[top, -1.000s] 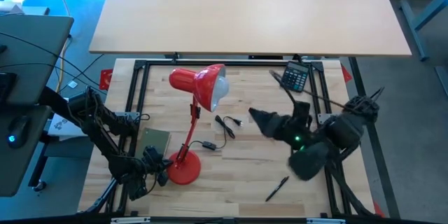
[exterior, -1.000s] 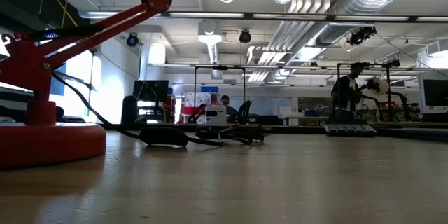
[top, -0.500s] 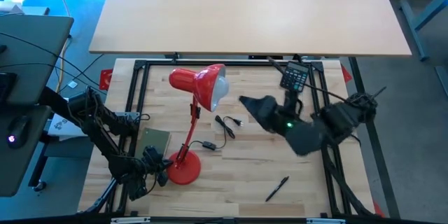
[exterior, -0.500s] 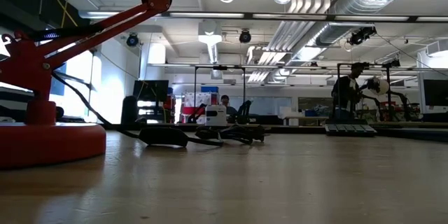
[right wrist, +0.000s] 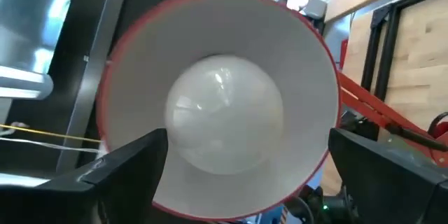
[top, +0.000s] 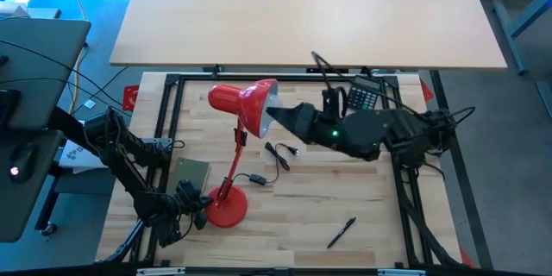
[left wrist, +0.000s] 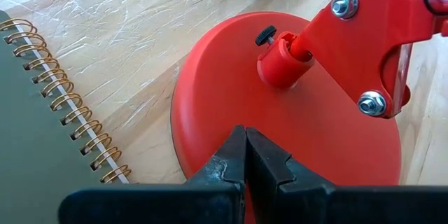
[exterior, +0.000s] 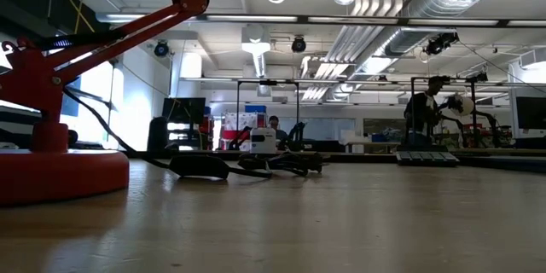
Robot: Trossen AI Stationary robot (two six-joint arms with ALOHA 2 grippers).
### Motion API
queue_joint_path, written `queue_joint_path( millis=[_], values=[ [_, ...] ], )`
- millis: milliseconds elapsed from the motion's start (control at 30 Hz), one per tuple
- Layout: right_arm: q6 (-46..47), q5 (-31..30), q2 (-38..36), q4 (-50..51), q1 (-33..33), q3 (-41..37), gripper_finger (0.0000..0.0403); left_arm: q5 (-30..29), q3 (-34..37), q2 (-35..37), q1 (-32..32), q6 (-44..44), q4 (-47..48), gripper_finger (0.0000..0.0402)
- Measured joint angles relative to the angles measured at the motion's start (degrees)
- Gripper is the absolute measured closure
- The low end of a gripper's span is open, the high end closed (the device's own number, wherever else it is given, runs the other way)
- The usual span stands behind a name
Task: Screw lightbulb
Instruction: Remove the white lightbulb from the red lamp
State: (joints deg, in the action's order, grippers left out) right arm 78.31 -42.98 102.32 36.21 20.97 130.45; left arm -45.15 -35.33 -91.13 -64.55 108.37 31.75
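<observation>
With the round white glass lightbulb (right wrist: 222, 115) seated inside the red metal lamp shade (right wrist: 308, 49), the spread right gripper (right wrist: 245, 175) is aligned before it, and closing round it is judged next.

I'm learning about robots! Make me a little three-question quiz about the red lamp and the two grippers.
1. True or false: the lightbulb sits inside the red lamp shade.
2. Which gripper is pressed against the lamp base?
A. left gripper
B. right gripper
C. neither
3. Fill in: the right gripper's fingers, at the mouth of the shade, are ____.

Key: 1 true; 2 A, it is shut and rests on the base, beside the spiral notebook; 3 open, one finger on each side of the bulb, not yet touching it.
</observation>
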Motion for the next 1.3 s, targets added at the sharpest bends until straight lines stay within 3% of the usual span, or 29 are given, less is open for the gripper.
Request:
queue_joint_path(
  millis=[233, 433, 1300],
  values=[
    [-3.9, -0.9, 0.0, -2.5, -0.9, 0.0, 0.0013, 0.0, 0.0, 0.0, 0.0, 0.0, 0.1, 0.0401],
    [-5.3, 4.6, 0.3, -3.8, -2.0, 0.0, 0.0013, 0.0, 0.0, 0.0, 0.0, 0.0, -0.1, 0.0401],
    [-11.7, 6.6, 0.4, -3.5, -4.5, 0.0, 0.0014, 0.0, 0.0, 0.0, 0.0, 0.5, -0.9, 0.0401]
  ],
)
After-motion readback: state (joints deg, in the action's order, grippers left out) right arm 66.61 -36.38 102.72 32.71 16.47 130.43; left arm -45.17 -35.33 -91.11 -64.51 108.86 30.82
